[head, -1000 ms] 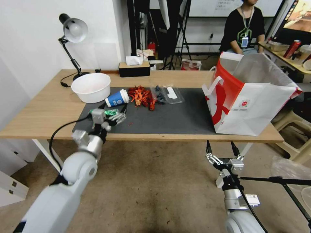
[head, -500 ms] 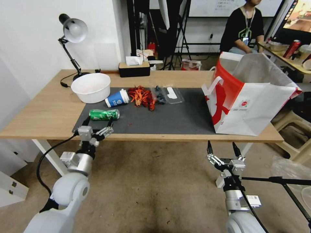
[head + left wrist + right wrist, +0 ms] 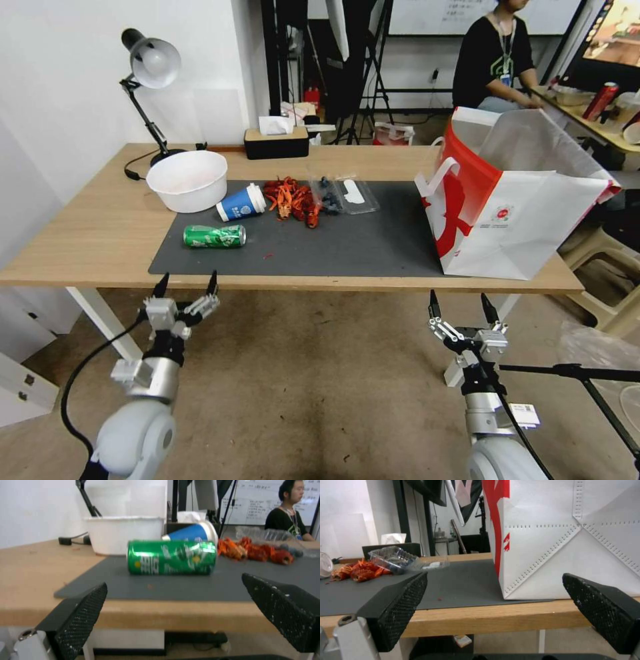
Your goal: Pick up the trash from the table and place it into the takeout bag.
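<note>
A: Where were the two grippers?

B: Both hung below the near edge of the long light-wood surface [image 3: 100, 227]. The left gripper [image 3: 187, 285] sat at seven o'clock from the dark grey rectangular mat [image 3: 347, 243], jaws released and holding nothing. The right gripper [image 3: 460, 305] was at five o'clock, jaws likewise spread and empty.

A: And the trash?

B: The green drink can [image 3: 215, 236] lay on its side on the mat, straight ahead of the left gripper in the left wrist view, well apart from it. At one o'clock from the can lay the blue paper cup with white lid [image 3: 241, 203], also tipped over, beside the white round bowl [image 3: 187, 179]. Red crayfish shells [image 3: 291, 197] and a clear plastic tray [image 3: 343, 194] lay toward three o'clock of the cup.

A: The bag?

B: The large white paper takeout bag with red sides [image 3: 513, 220] stood upright at the mat's three o'clock end, mouth open.
</note>
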